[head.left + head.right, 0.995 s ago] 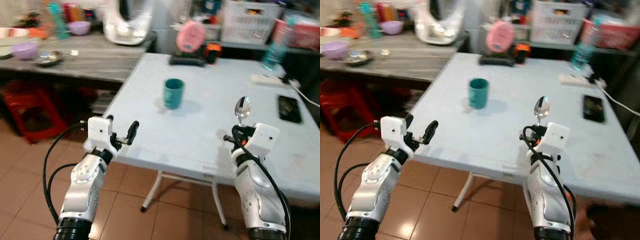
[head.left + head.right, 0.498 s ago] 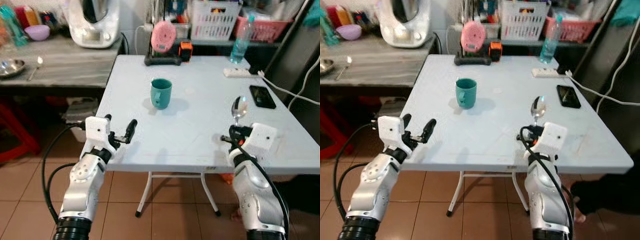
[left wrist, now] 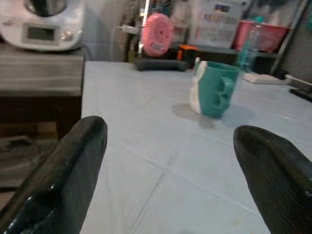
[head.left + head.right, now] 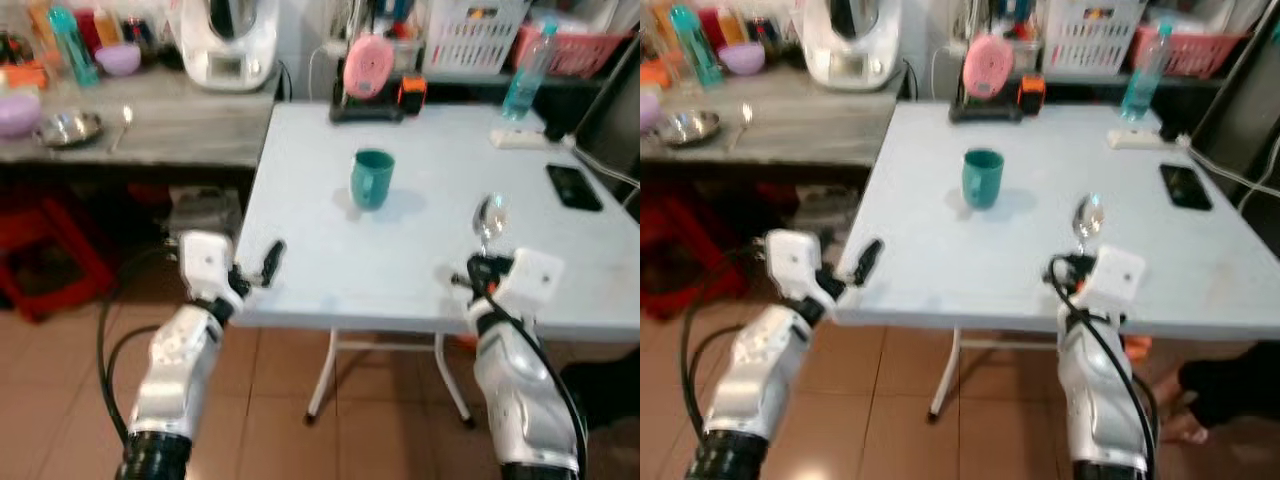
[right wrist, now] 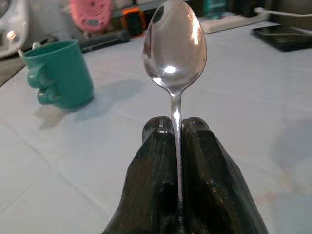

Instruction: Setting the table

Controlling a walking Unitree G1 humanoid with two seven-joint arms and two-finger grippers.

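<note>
A teal mug stands upright on the pale blue table, left of its middle. My right gripper is shut on a metal spoon, held over the table's near right part with the bowl pointing away from me. The right wrist view has the spoon upright between the fingers and the mug beyond it. Over the table's near left edge, my left gripper is open with nothing between its fingers; the mug lies ahead of it.
A black phone and a white power strip lie at the table's far right. A pink object on a black stand, a water bottle and baskets line the back. A grey counter with bowls stands left. Tiled floor lies below.
The camera has shifted, so the whole scene sits further right in the picture. Both grippers have moved and turned a little; the spoon stays in the right gripper.
</note>
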